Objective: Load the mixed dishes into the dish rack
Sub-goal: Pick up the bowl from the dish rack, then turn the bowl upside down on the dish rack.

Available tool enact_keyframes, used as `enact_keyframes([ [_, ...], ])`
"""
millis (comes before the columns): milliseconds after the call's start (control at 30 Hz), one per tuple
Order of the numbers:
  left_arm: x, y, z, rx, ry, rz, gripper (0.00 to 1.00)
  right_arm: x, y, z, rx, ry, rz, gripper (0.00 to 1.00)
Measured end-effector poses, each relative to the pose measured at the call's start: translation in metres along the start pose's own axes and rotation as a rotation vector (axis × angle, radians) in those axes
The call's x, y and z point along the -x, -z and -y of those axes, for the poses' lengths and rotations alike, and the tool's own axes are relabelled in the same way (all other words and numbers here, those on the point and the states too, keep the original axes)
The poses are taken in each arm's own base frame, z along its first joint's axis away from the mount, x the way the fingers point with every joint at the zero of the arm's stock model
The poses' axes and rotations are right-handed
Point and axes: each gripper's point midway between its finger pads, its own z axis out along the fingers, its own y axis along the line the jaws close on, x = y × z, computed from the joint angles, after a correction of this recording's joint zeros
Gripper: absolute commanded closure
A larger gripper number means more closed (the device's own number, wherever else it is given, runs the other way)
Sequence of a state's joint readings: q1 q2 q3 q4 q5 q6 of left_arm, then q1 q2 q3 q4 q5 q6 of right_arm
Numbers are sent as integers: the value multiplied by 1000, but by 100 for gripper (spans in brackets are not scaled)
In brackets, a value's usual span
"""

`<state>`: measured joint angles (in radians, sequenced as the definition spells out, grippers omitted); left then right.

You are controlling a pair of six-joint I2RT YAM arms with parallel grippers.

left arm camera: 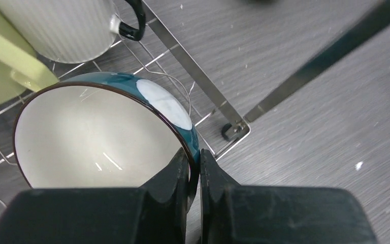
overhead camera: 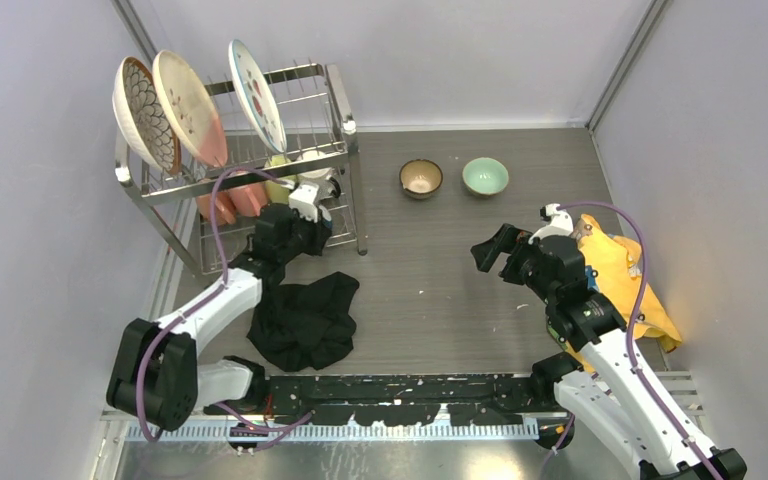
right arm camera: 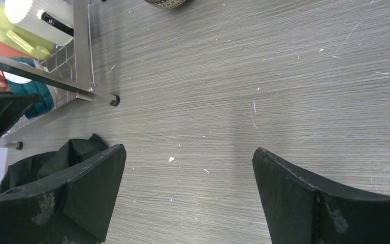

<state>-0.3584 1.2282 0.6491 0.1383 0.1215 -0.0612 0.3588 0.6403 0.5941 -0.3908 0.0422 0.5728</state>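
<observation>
My left gripper [left arm camera: 195, 160] is shut on the rim of the blue bowl [left arm camera: 96, 137], one finger inside and one outside. The bowl lies tilted on the lower tier of the dish rack [overhead camera: 340, 130], beside a yellow mug [left arm camera: 0, 66] and a white mug [left arm camera: 61, 25]. Three patterned plates [overhead camera: 190, 105] stand upright on the top tier. A brown bowl [overhead camera: 421, 178] and a mint-green bowl [overhead camera: 485, 176] sit on the table to the right of the rack. My right gripper [right arm camera: 188, 168] hovers open above bare table, with nothing between its fingers.
A black cloth [overhead camera: 305, 315] lies crumpled in front of the rack, near the left arm. A yellow cloth [overhead camera: 620, 275] lies at the right, behind the right arm. The rack's front leg [right arm camera: 114, 100] stands at the upper left of the right gripper's view.
</observation>
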Motion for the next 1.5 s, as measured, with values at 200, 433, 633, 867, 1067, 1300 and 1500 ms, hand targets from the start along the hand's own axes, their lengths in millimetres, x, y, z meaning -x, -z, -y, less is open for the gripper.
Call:
enact_keyframes([
  [200,16,7,-7,1,317,89,100,2,1,0,0,0,9,1],
  [433,45,11,-22,-18,654,216,100,1,1,0,-1,2,7,0],
  [633,74,14,-26,-75,826,320,100,2,1,1,-4,4,9,0],
  [867,77,12,-34,-118,1006,393,100,2,1,1,-5,10,10,0],
  [1067,77,1,-35,-171,1103,400,100,2,1,2,-8,13,12,0],
  [1300,83,-11,-34,-264,1187,436,100,1,0,3,-10,14,8,0],
  [1500,73,-27,-35,-310,1248,437,100,1,0,3,-13,14,11,0],
])
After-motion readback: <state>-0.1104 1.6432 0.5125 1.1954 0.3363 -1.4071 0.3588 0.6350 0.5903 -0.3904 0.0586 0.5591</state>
